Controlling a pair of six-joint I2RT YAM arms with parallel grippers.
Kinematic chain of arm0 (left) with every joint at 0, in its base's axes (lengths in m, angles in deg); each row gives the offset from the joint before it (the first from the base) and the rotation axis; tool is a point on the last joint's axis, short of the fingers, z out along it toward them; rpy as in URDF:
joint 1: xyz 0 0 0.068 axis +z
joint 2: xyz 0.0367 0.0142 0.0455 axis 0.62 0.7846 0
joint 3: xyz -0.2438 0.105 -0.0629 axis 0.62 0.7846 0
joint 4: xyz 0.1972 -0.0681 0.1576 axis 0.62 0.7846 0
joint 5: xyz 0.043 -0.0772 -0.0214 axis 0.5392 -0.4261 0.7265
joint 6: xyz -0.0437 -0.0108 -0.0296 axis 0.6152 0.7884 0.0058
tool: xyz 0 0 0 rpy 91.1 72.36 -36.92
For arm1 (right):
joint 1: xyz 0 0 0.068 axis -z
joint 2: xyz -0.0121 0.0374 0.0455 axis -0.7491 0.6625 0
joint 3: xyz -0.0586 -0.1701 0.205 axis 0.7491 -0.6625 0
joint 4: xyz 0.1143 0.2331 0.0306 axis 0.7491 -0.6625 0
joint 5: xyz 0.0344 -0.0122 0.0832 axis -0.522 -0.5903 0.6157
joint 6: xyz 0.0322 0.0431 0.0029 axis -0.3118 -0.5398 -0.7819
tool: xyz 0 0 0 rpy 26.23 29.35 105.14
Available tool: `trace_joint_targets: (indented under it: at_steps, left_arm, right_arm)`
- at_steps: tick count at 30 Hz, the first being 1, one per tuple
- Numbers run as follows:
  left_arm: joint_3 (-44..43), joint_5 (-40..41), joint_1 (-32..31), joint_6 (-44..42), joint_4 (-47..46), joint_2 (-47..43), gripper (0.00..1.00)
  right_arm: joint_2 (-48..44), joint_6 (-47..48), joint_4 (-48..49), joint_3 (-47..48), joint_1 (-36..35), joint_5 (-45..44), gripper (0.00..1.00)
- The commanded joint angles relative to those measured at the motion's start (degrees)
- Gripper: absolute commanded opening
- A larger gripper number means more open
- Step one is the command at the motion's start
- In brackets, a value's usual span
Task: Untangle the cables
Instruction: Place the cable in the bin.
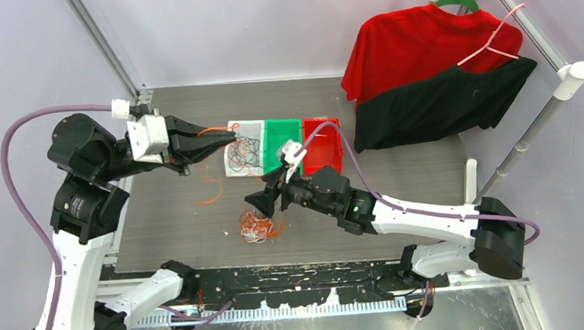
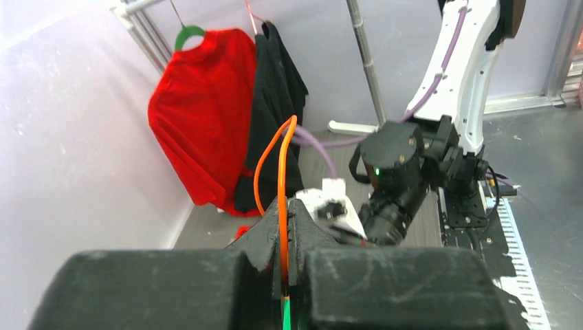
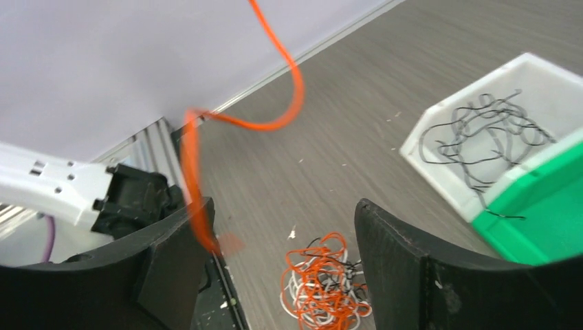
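Roughly, you are partway through. Your left claw (image 1: 232, 140) is pinched shut on one orange cable (image 2: 282, 172), held up above the white bin (image 1: 245, 124). The cable loops out of the fingertips, and what looks like the same strand hangs down past your right claw (image 3: 282, 234). That claw stands wide with nothing between its fingers, held well above the table.

Done so far, by the look of it: a bunch of black cables (image 1: 244, 152) already lies in the white bin. The green bin (image 1: 283, 127) and red bin (image 1: 322, 152) beside it appear to hold nothing, though a thin cord there would be hard to see.

Left to do: the tangle is a knot of orange, white and some black cords on the table (image 1: 412, 180). I judge most of the work is ahead of you.

The table is a grey, wood-grained board with small pale flecks scattered on it. Pale lilac walls (image 1: 265, 29) enclose it, with metal posts (image 1: 101, 43) at the corners. At the far right a red shirt (image 1: 419, 42) and a black shirt (image 1: 438, 106) hang from a rack.
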Motion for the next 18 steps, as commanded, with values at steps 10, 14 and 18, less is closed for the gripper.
trace_joint_targets:
  at_steps: [10,14,18]
  left_arm:
    - [15.6,9.7,-1.2,-0.3,-10.9,6.1,0.00]
    - [15.4,12.8,-1.5,0.5,-14.3,11.8,0.00]
    - [15.5,14.6,-2.1,0.7,-17.8,17.7,0.00]
  right_arm:
    - [-18.9,-3.2,-12.5,-9.5,5.8,-20.0,0.77]
    - [-25.0,-4.4,-17.3,-11.9,8.4,-22.4,0.75]
    - [-28.5,-4.1,-23.6,-11.1,9.2,-30.9,0.71]
